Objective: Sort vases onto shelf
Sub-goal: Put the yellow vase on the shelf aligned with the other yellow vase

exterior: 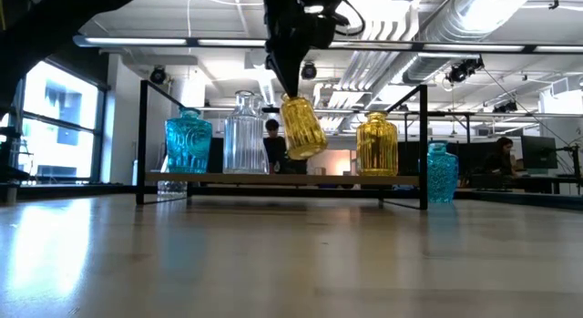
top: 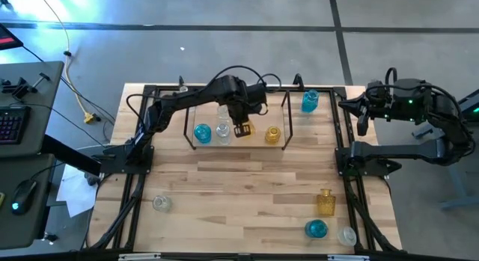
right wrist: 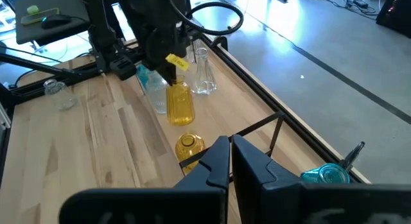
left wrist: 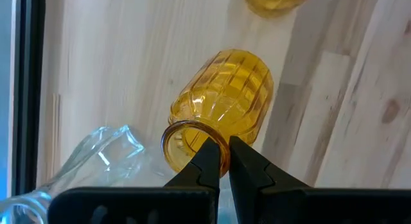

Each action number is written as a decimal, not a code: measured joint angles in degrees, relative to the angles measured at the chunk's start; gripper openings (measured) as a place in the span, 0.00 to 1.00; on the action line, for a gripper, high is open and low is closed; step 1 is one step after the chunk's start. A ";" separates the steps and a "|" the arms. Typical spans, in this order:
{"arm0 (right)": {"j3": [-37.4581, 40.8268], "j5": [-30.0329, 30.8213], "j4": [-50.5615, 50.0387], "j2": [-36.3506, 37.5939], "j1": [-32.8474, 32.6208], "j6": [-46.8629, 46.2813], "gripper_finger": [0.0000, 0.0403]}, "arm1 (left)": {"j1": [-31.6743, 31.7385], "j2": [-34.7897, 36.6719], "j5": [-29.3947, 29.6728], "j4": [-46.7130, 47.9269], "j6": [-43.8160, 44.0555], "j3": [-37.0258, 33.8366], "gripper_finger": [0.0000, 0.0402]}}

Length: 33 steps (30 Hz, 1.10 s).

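left gripper (exterior: pixel 290 88) clamped on the rim of a yellow vase (exterior: pixel 303 127) hanging tilted over the shelf (exterior: pixel 273 179), free slot below between the clear vase (exterior: pixel 244 134) and another yellow vase (exterior: pixel 376 145), right gripper (top: pixel 362 111) closed, parked far right.

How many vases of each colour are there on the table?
Blue vases: 3
Yellow vases: 3, one hanging in the left gripper, at
Clear vases: 5
Total: 11
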<state>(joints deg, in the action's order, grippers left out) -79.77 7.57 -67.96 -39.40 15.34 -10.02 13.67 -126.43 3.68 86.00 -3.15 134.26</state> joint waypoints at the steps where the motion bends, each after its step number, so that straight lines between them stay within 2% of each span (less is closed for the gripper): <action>1: 0.00 0.00 0.00 0.00 0.02 0.00 0.00 | -0.16 0.00 0.01 -0.26 -0.11 0.00 0.02; 11: 0.00 0.00 0.00 0.00 0.01 -0.17 0.00 | -0.63 -0.49 0.20 -0.75 -2.91 0.02 0.02; 33: 0.00 -0.40 -0.03 0.00 0.00 0.08 0.00 | -1.26 -3.45 -1.53 -2.56 -3.12 0.02 0.02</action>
<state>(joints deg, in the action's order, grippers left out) -79.77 7.17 -67.99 -39.40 15.34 -9.94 12.40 -129.88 2.15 83.44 -6.27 134.28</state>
